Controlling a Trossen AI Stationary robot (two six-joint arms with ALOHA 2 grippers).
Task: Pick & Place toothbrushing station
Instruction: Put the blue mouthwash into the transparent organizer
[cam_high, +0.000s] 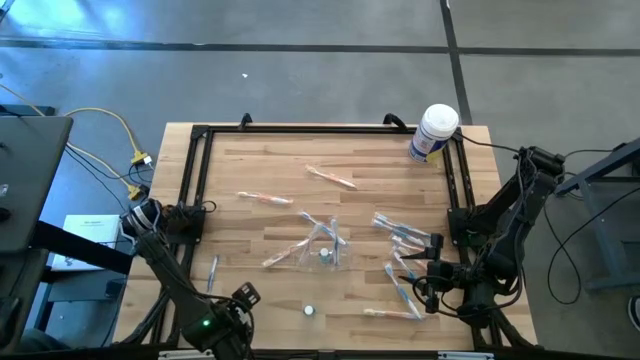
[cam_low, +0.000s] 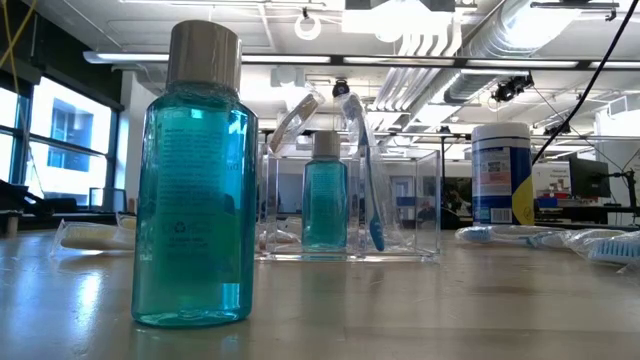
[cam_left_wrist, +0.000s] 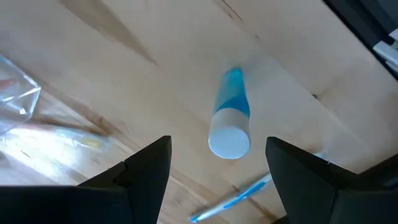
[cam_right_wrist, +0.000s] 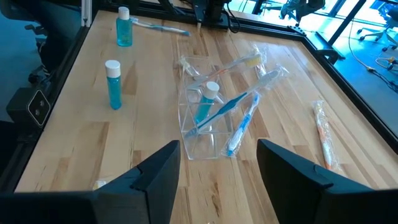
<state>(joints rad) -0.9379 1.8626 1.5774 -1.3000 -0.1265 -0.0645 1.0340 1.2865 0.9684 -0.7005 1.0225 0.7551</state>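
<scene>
The right gripper (cam_high: 432, 285), fingers apart and empty, hovers at four o'clock on the worktop (cam_high: 270, 170). The toothbrushing station (cam_high: 325, 245) stands mid-worktop, toward nine o'clock from it, likely nearer this arm. The left gripper (cam_high: 243, 297), also spread, waits at seven o'clock above a small bottle (cam_left_wrist: 230, 121).

The toothbrushing station (cam_right_wrist: 214, 118) — a clear, upright plastic holder — stands mid-table, well apart from the white tub (cam_high: 434, 132), holding a small blue bottle and wrapped toothbrushes — these lean out
</scene>
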